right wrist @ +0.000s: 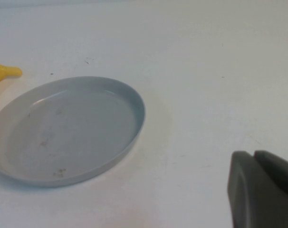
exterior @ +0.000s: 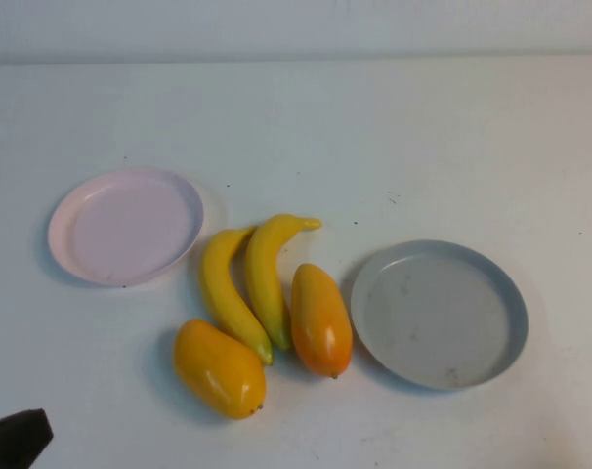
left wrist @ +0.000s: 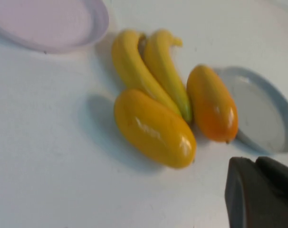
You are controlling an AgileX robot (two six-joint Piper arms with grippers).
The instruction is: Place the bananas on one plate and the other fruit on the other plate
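Raised over the bench's (exterior: 394, 127) near-left corner, the left end effector (exterior: 15, 438) shows only a dark tip; it is shut on nothing. The right end effector (right wrist: 263, 190) hovers near the grey-blue plate (exterior: 516, 322), touching nothing, equally shut. Nearest lies one mango (exterior: 218, 368), then the second mango (exterior: 321, 319) just beside the grey-blue plate. Two bananas (exterior: 247, 283) lie side by side between the mangoes. Farther left sits the pink plate (exterior: 125, 227), empty.
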